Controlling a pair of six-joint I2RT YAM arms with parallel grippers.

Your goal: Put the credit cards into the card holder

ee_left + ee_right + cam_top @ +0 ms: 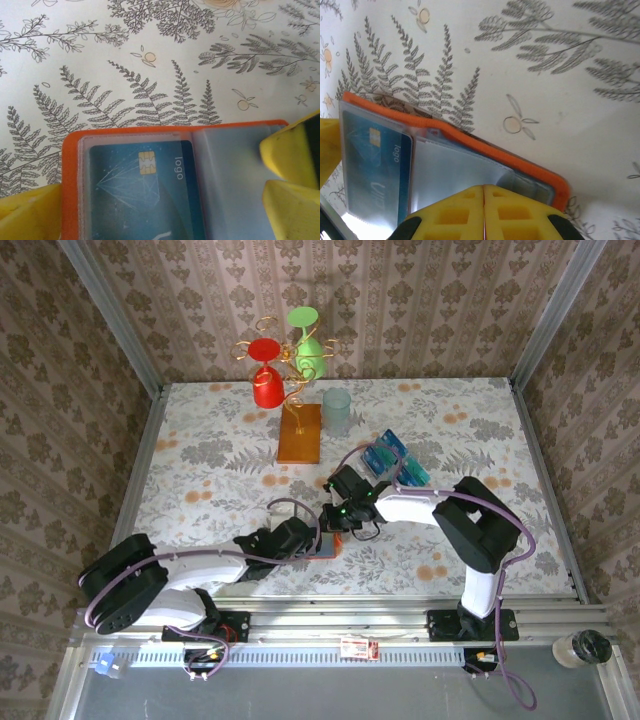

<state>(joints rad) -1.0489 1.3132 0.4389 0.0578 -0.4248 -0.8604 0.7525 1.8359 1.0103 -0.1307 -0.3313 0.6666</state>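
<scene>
The orange card holder (70, 170) lies open on the fern-print table, just in front of the arms (326, 546). A blue credit card (135, 195) with a gold chip sits under its left clear sleeve (375, 165). My left gripper (160, 225) is open wide and straddles the holder, one yellow finger (27, 217) beside its left edge. My right gripper (484, 187) is shut, its tips resting on the clear sleeve of the holder's right half (470, 140). Several more blue and teal credit cards (397, 460) lie fanned behind the right arm.
A gold wire stand with a red and a green cup (285, 365) rises from an orange-brown base (300, 433) at the back centre. A clear tumbler (337, 410) stands just right of it. Patterned walls close in three sides.
</scene>
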